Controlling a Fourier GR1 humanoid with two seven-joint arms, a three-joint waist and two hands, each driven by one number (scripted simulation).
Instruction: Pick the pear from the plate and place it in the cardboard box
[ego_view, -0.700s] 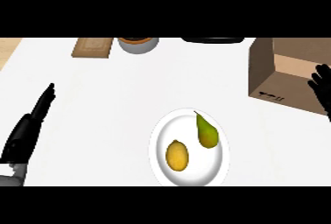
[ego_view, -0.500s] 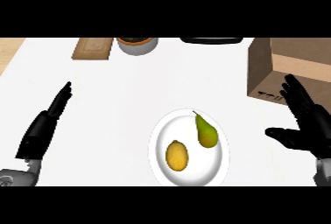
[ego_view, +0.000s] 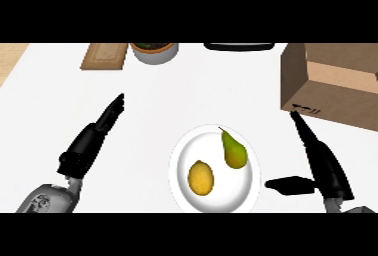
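Both hands have moved inward since half a second ago, and the right hand (ego_view: 322, 159) now sits closer to the plate, turned edge-on. Its fingers (ego_view: 304, 129) are straight and pressed together, pointing up the view toward the lower corner of the cardboard box (ego_view: 331, 85), with the thumb (ego_view: 286, 185) sticking out toward the plate. It holds nothing. On the other side, the left hand (ego_view: 90, 141) lies out over the white desk (ego_view: 221, 85), fingers straight and together, pointing away from the robot, also holding nothing.

Between the two hands is a white plate (ego_view: 249, 187). The pear (ego_view: 233, 150), green shading to brown, lies on the plate's right half with its stem pointing away from the robot. A yellow lemon (ego_view: 201, 177) lies beside it on the plate's left half, apart from it.

The open cardboard box stands at the right, well beyond the plate. Along the far edge are a wooden board (ego_view: 104, 54), a grey pot (ego_view: 154, 52) and a dark object (ego_view: 238, 46).
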